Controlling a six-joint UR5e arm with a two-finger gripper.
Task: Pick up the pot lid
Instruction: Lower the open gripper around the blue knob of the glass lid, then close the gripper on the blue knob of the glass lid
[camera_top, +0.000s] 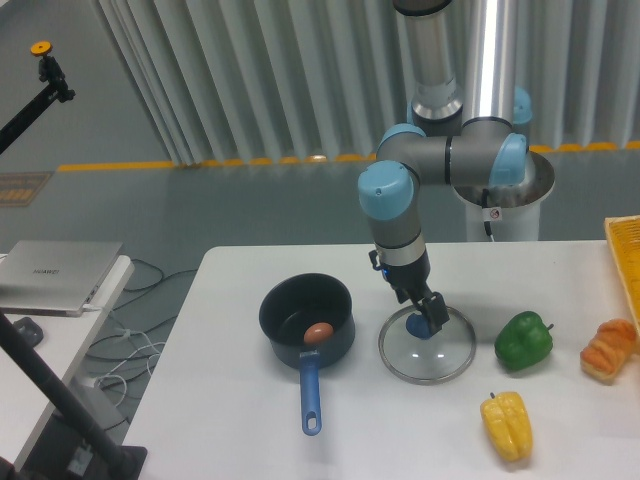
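By the lid (427, 363) (blue-knobbed), pincer (420, 307).

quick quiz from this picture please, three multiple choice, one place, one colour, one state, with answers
1. Where is the reddish-brown, egg-shaped object?
a) by the yellow pepper
b) under the green pepper
c) inside the round black pot

2. What colour is the knob on the round, clear lid?
a) blue
b) red
c) white

3. How does the pot stand?
a) upside down
b) upright and uncovered
c) upright and covered

Answers:
1 c: it shows within the pot's rim.
2 a: the knob is plainly blue.
3 b: the opening faces up, with the lid lying beside it.
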